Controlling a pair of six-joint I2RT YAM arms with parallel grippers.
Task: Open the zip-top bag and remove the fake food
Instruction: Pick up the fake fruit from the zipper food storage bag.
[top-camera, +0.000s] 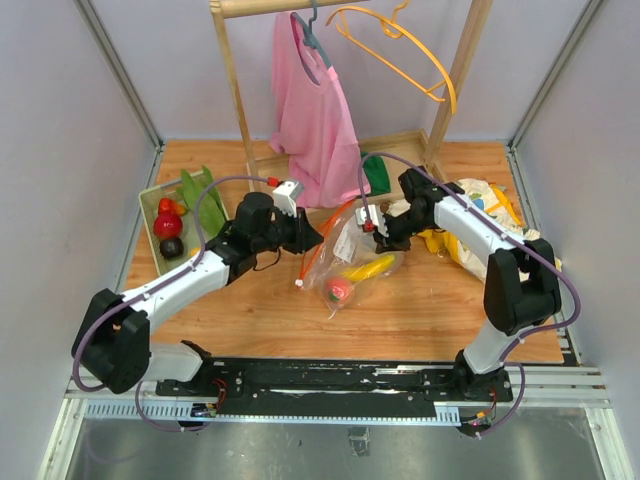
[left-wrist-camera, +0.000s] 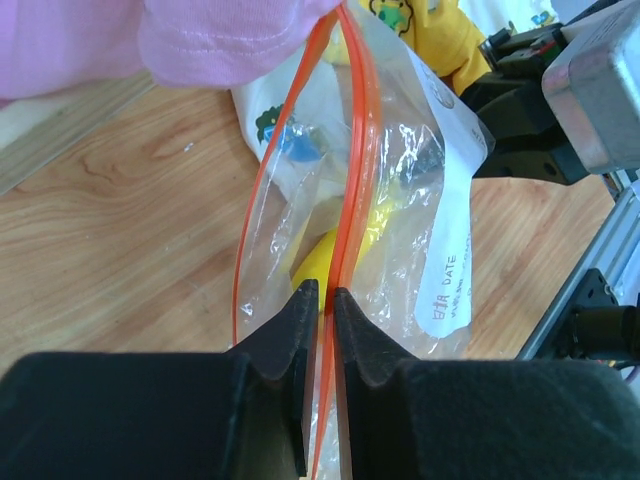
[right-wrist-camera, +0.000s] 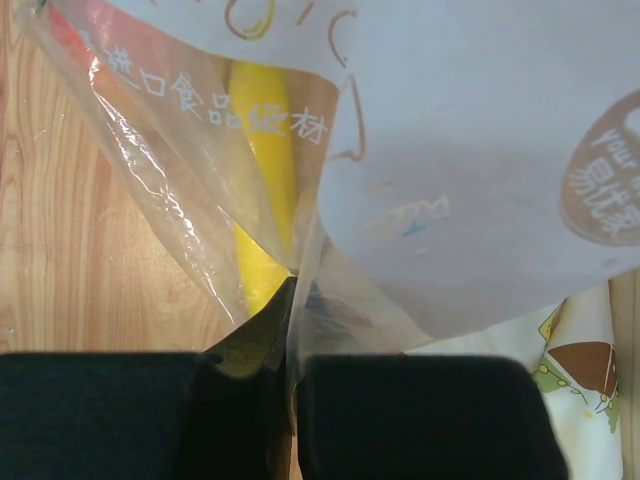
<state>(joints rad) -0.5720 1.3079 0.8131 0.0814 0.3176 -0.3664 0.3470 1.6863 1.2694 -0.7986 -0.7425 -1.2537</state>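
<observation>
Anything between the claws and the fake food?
Yes, the zip-top bag itself: left claw pinches its orange zipper strip, right claw its film; the yellow piece and red piece lie inside.

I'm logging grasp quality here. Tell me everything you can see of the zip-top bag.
The zip-top bag is clear, crinkly plastic with an orange-red zipper strip and a white label. Its mouth gapes open; its lower end rests on the wooden table. The left end effector pinches the strip; the right end effector clamps the film. A yellow piece and a red piece lie inside.
</observation>
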